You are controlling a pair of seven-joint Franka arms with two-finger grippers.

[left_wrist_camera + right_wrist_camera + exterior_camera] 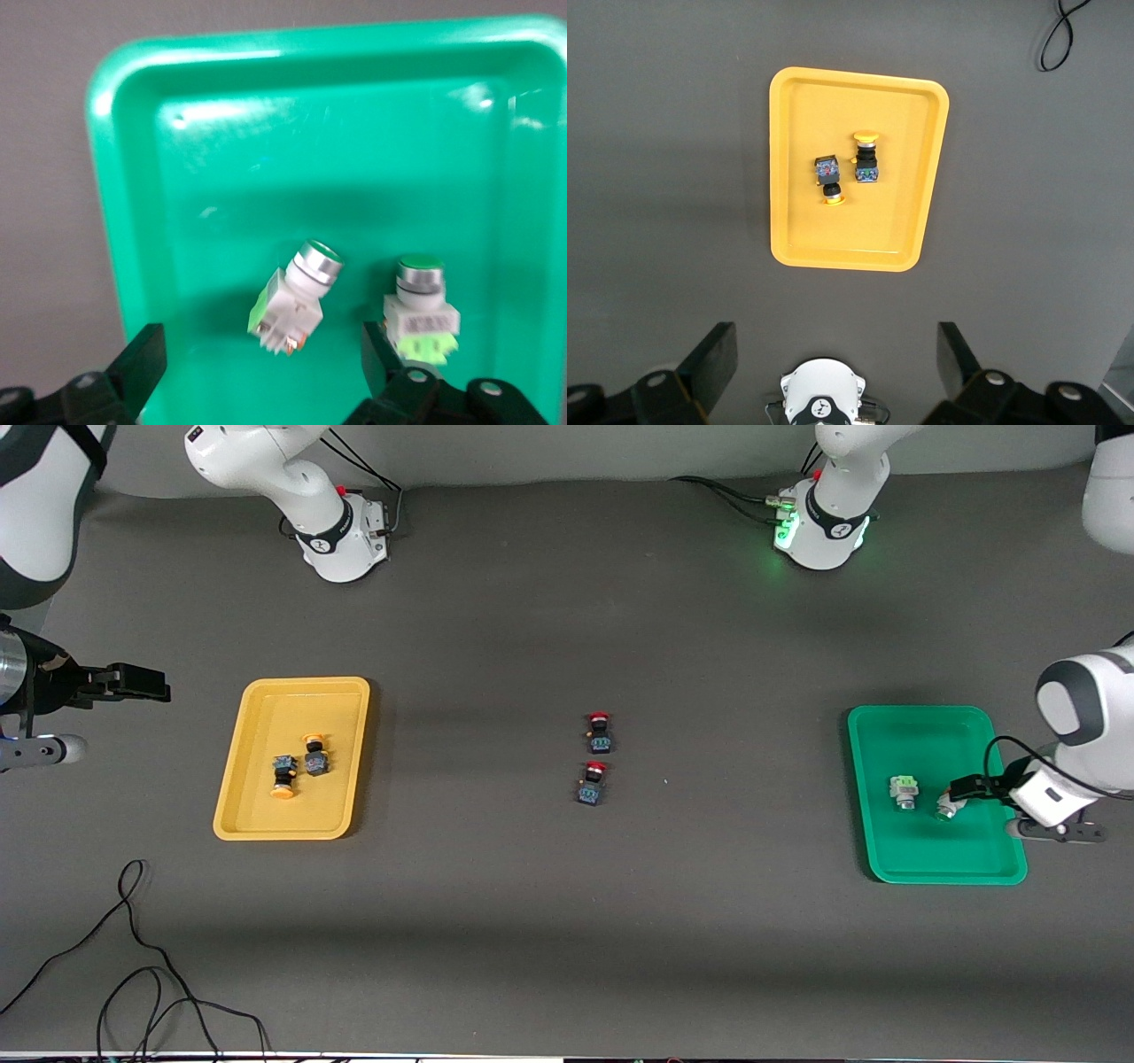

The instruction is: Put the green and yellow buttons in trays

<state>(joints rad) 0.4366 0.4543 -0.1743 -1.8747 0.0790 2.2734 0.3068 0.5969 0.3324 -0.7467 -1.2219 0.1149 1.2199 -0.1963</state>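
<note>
The left gripper is hanging low over the shallow green plastic tray at the left arm's end of the table, its two black fingers standing apart with nothing clamped between them. Two silvery-white push-button switches with pale green parts are lying inside this tray. One green switch is sitting just beside a fingertip of the left gripper; whether it is touching that fingertip cannot be told. The other green switch is lying tilted on the tray floor, close to the first and clear of both fingers.

Two red-capped switches with black-blue bodies are resting on the dark grey table about midway between the two grippers, one nearer to the front camera than the other.

The right gripper is waiting in the air over the table, beside the shallow yellow plastic tray, fingers spread and empty. Two orange-yellow capped switches are lying side by side inside that tray.
</note>
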